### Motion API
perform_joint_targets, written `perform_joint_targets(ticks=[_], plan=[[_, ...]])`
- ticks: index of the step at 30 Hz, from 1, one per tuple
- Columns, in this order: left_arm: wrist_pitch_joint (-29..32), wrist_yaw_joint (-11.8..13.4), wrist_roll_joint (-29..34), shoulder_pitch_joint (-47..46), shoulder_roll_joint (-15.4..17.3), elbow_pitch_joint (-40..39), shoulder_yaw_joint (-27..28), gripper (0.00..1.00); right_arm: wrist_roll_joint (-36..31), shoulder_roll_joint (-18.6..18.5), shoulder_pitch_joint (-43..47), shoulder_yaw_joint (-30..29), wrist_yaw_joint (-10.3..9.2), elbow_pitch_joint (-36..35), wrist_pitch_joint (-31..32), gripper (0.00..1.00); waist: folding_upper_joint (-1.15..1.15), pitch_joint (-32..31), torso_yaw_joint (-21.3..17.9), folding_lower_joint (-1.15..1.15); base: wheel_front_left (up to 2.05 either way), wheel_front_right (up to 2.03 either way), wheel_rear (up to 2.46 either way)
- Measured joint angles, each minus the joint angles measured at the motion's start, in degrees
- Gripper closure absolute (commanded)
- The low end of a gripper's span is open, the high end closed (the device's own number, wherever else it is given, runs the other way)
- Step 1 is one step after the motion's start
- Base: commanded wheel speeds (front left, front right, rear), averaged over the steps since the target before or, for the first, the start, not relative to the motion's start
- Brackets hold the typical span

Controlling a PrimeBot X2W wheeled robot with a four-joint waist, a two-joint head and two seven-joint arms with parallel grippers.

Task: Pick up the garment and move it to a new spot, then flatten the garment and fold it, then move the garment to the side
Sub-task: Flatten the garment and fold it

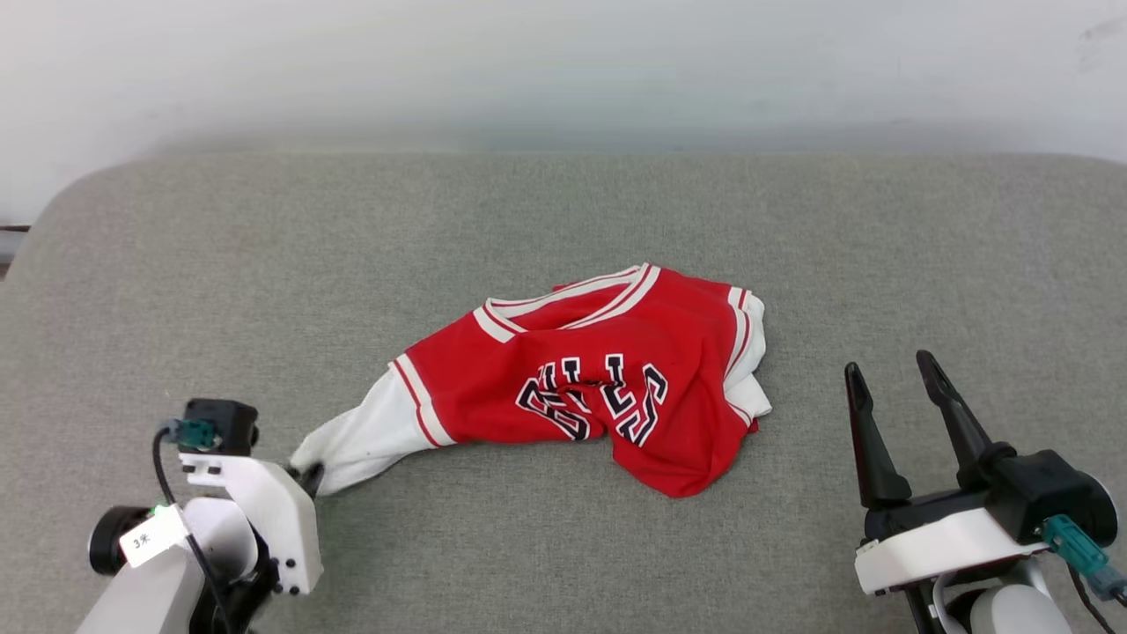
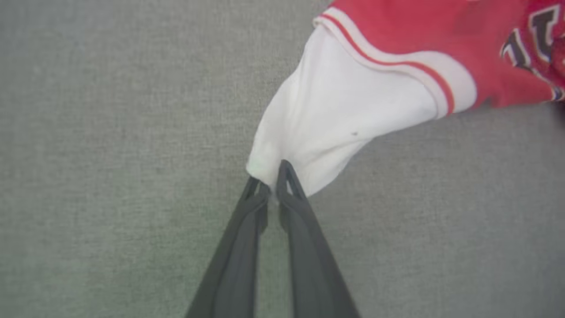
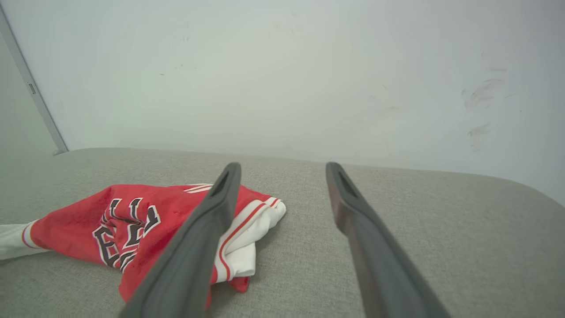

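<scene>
Grip, lower left: left gripper (image 2: 270, 179) fingers nearly together, tips at the end of the white short sleeve (image 2: 344, 115). The cloth is pinched between them.
Sleeve: stretched toward lower left of the head view, its end held up off the grey woven fabric surface (image 1: 563, 220).
Centre: red jersey shirt (image 1: 599, 387) with white-and-red striped trim and black lettering, crumpled, lettering creased, lower edge bunched toward bottom centre.
Right of centre: other white sleeve (image 1: 748, 370) tucked against the red body.
Lower right: right gripper (image 1: 889, 365) fingers spread wide, empty, apart from the shirt.
Step (my read): flattening. Confirm the left pinch holds before pulling. Bring right gripper low onto the bunched sleeve, take one layer only, pull toward the right edge against the left.
Risk: thin sleeve slips out, so the shirt drags instead of spreading.
</scene>
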Motion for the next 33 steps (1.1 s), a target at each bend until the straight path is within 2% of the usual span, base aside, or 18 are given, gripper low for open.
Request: perform_joint_targets(ticks=[1, 2, 5, 6, 12, 14, 18, 22, 29, 31, 33], plan=[[0.0, 0.0, 0.0, 0.0, 0.0, 0.0, 0.0, 0.0, 0.0, 0.0, 0.0, 0.0, 0.0, 0.0, 0.0, 0.0, 0.0, 0.0, 0.0, 0.0, 0.0, 0.0, 0.0], [-4.83, 0.22, 1.21, 0.05, -0.32, -1.46, 0.48, 0.0, 0.0, 0.0, 0.23, -0.15, 0.0, 0.2, 0.0, 0.0, 0.0, -0.77, 0.21, 0.0, 0.0, 0.0, 0.0], [-13.19, 0.34, 3.82, 0.37, -0.65, -3.9, 0.98, 0.0, -0.01, 0.0, 0.83, -0.37, 0.0, 0.34, 0.0, 0.0, 0.0, -1.85, 0.6, 0.0, 0.0, 0.0, 0.0], [-13.19, 0.34, 3.82, 0.37, -0.65, -3.9, 0.98, 0.0, -0.01, 0.0, 0.83, -0.37, 0.0, 0.34, 0.0, 0.0, 0.0, -1.85, 0.6, 0.0, 0.0, 0.0, 0.0], [-31.05, 1.18, 9.03, 1.81, -2.12, -8.99, 1.6, 0.0, -0.21, 0.0, 1.47, -0.8, 0.0, 0.56, 0.0, 0.0, 0.0, -3.41, 1.41, 0.0, 0.0, 0.0, 0.0], [-34.41, 1.69, 10.07, 2.85, -3.21, -11.23, 1.96, 0.0, -0.32, 0.0, 1.74, -0.99, 0.0, 0.58, 0.0, 0.0, 0.0, -3.72, 1.57, 0.0, 0.0, 0.0, 0.0], [-35.82, 3.6, 12.85, 6.45, -6.9, -16.9, 4.04, 0.0, -0.34, 0.0, 2.3, -1.22, 0.0, 0.59, 0.0, 0.0, 0.0, -4.2, 1.76, 0.0, 0.0, 0.0, 0.0], [-36.0, 3.67, 17.22, 11.05, -11.6, -23.6, 7.17, 0.0, -0.32, 0.0, 2.57, -1.59, 0.0, 0.67, 0.0, 0.0, 0.0, -4.06, 1.77, 0.0, 0.0, 0.0, 0.0], [-36.0, -0.04, 22.23, 14.17, -16.02, -24.73, 9.94, 0.0, -1.16, 0.0, 2.55, -1.57, 0.0, 0.77, 0.0, 0.0, 0.0, -3.46, 2.64, 0.01, 0.0, 0.0, 0.0], [-36.0, -0.97, 23.01, 14.17, -16.85, -24.41, 10.83, 0.0, -1.99, -0.02, 2.49, -0.11, 0.0, 0.92, 0.52, 0.0, 0.0, -3.34, 2.97, 0.01, 0.0, 0.0, 0.0], [-36.0, -1.6, 23.75, 14.11, -17.6, -24.08, 11.76, 0.0, -1.64, -0.33, 2.01, 2.98, 0.0, 0.84, 3.55, 0.0, 0.0, -3.09, 3.34, 0.0, 0.0, 0.0, 0.0]])
